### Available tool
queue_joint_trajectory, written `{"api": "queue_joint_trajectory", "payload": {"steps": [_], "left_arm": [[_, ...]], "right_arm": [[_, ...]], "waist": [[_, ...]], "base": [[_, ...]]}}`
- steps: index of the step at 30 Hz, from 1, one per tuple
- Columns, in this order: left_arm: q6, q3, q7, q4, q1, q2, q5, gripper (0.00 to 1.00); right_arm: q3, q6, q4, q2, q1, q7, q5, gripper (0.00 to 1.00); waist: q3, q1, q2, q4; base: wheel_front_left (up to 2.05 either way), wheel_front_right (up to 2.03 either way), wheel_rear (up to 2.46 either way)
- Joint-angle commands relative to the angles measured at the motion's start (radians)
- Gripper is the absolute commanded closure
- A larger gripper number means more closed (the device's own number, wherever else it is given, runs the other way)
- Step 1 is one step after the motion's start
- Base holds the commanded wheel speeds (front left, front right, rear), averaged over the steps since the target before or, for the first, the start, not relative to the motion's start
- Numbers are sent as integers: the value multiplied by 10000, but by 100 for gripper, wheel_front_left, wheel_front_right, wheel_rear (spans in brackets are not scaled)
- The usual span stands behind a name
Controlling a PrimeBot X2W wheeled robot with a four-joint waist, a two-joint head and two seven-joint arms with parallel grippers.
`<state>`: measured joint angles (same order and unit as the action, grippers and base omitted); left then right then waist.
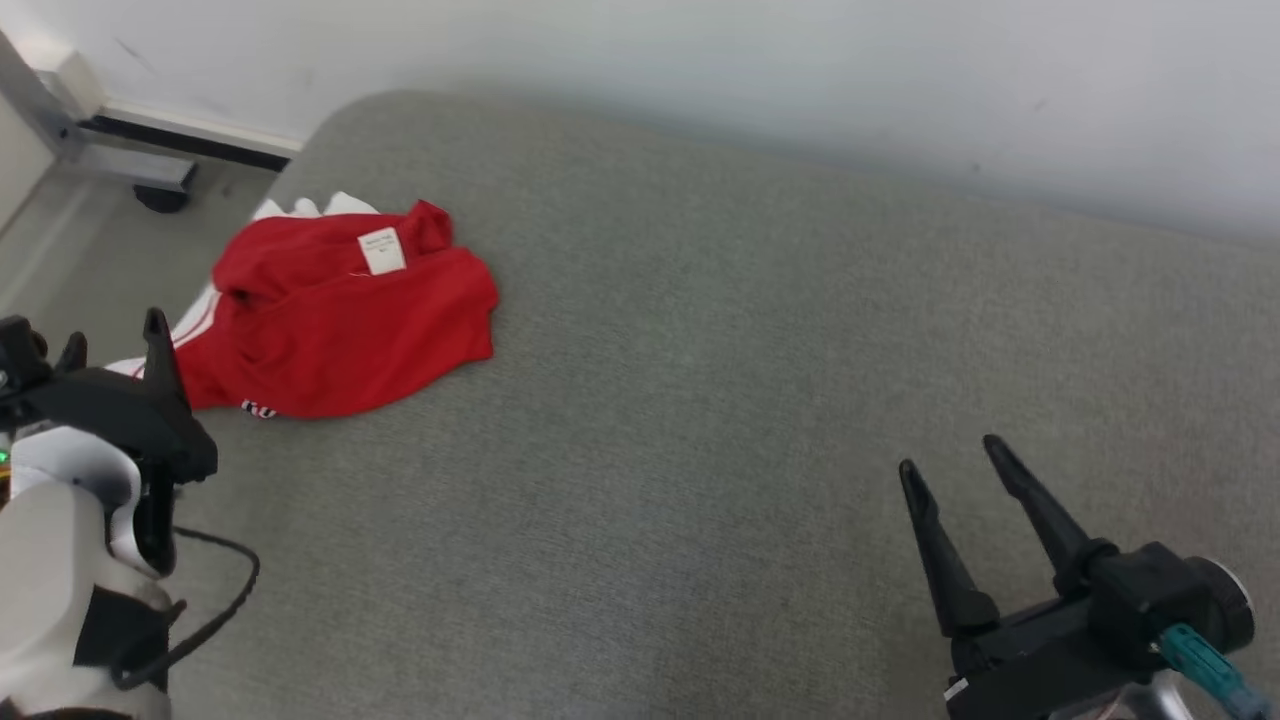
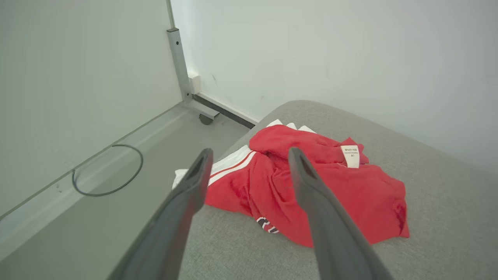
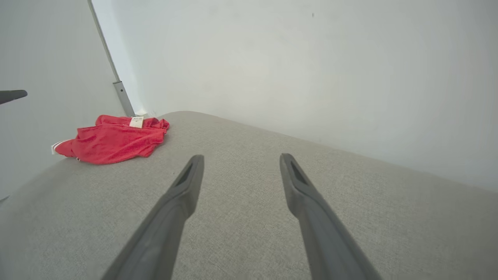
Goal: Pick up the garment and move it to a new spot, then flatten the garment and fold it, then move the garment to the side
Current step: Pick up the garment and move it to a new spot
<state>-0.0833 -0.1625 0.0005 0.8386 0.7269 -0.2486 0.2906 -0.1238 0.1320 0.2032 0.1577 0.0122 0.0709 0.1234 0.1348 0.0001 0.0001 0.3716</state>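
The crumpled red garment (image 1: 340, 320) lies near the grey surface's (image 1: 700, 420) far left edge, just ahead of the left gripper (image 1: 113, 342), spread wide and empty, while the equally open, empty right gripper (image 1: 948, 452) sits well apart.

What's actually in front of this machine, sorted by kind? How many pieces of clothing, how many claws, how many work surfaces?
Red garment: 1
Claws: 2, the left claw and the right claw, both open and holding nothing
Grey padded surface: 1
Total: 4
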Motion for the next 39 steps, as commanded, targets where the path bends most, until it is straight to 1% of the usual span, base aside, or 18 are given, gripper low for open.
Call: {"api": "queue_joint_trajectory", "payload": {"steps": [1, 4, 6, 7, 9, 11, 15, 16, 17, 18, 22, 27, 29, 33, 36, 39], "left_arm": [[153, 31, -58, 371, 636, -34, -40, 0], [309, 78, -55, 964, 1106, -91, -64, 0], [505, -50, 99, 1408, 1348, -134, 72, 0], [505, -50, 99, 1408, 1348, -134, 72, 0], [669, -220, 211, 1780, 1577, -156, 266, 0], [729, -285, 276, 2103, 1740, -120, 390, 0], [711, -402, 322, 2631, 1863, -154, 555, 0], [696, -414, 287, 2748, 1885, -144, 601, 30], [658, -389, 270, 2824, 1896, -138, 589, 90], [603, -340, 223, 2889, 1888, -149, 557, 100], [326, -186, -1, 3002, 1899, -263, 510, 100], [112, 343, -606, 2719, 1681, -937, -36, 100], [49, 501, -711, 2600, 1646, -1220, -187, 100], [-184, 903, -644, 2252, 1598, -1449, -388, 100], [-302, 1328, -488, 1829, 1461, -1740, -636, 100], [-396, 1702, -326, 1215, 1405, -1685, -657, 100]], "right_arm": [[129, -21, 529, 96, 66, -9, -125, 0], [270, -21, 1035, 211, 254, -17, -195, 0], [288, -20, 1287, 254, 373, 4, -209, 0], [288, -20, 1287, 254, 373, 4, -209, 0], [308, -21, 1449, 280, 423, 23, -220, 0], [344, -20, 1554, 297, 482, 45, -227, 0], [252, -20, 1506, 269, 483, 33, -206, 0], [205, -20, 1464, 257, 473, 33, -189, 0], [148, -20, 1430, 260, 458, 33, -166, 0], [86, -20, 1380, 268, 432, 26, -146, 0], [-111, -21, 1119, 253, 282, -78, -61, 0], [-498, -21, 437, 97, 74, -343, 161, 0], [-651, -20, 60, -18, -2, -498, 293, 0], [-772, -20, -766, -284, -1, -875, 453, 0], [-798, -22, -1362, -471, 165, -1147, 562, 0], [-706, -20, -1816, -646, 308, -1373, 627, 0]], "waist": [[3450, -1, -1, -2807], [3819, -1, -1, -2890], [3972, -1, -1, -2924], [3972, -1, -1, -2924], [4080, -1, -1, -2952], [4121, -1, -1, -2961], [4014, -1, -1, -3007], [3952, -1, -1, -3016], [3892, -1, -1, -3025], [3810, -1, -1, -3030], [3364, -1, -1, -3043], [2262, -1, -1, -3108], [1687, -1, -1, -3092], [389, -1, -1, -2979], [-655, -1, -1, -2924], [-1541, -1, -1, -2944]], "base": [[0, 0, 0], [0, 0, 0], [0, 0, 0], [0, 0, 0], [0, 0, 0], [0, 0, 0], [0, 0, 0], [0, 0, 0], [0, 0, 0], [0, 0, 0], [0, 0, 0], [0, 0, 0], [0, 0, 0], [0, 0, 0], [0, 0, 0], [0, 0, 0]]}}
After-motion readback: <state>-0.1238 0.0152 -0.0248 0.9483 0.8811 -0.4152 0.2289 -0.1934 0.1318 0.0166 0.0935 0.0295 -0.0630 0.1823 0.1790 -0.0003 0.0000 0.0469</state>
